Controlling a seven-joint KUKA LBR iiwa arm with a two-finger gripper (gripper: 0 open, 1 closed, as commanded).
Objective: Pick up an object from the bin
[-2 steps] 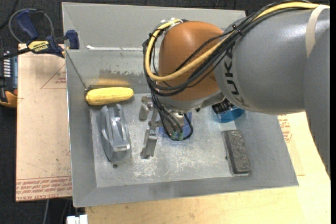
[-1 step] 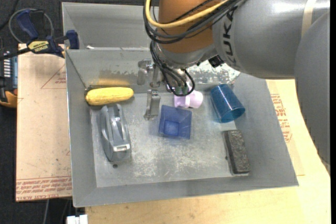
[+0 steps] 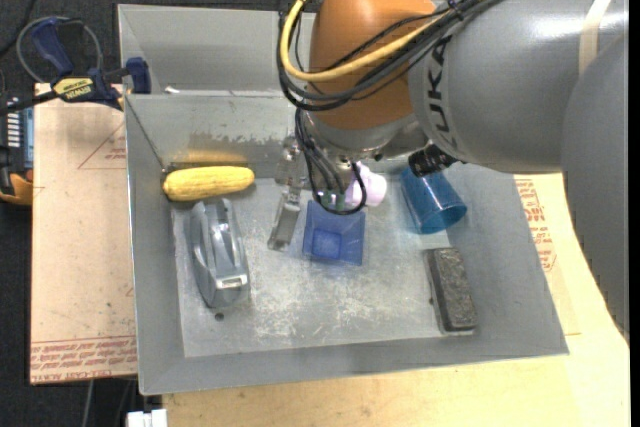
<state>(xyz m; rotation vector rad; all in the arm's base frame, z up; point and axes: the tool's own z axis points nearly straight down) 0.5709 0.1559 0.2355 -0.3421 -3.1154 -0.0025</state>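
Leftward, yellow corn cob (image 3: 208, 182) lay near back wall, grey tape dispenser (image 3: 218, 260) just in front. Mid-bin, gripper (image 3: 290, 215) hung low, just beside blue square tub (image 3: 335, 241); open or closed, couldn't tell. Blue cup (image 3: 432, 203), dark block (image 3: 452, 288) further right.

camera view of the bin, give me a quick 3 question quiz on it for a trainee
1. True or false: the yellow corn cob lies against the right wall of the grey metal bin.
2. Which lies nearest the bin's lower right corner? A) dark grey rectangular block B) blue translucent plastic cup C) silver-grey curved plastic thing
3. Fill in: the gripper hangs over the ___ square container in the bin's middle.

Key: 1 false; 2 A; 3 blue
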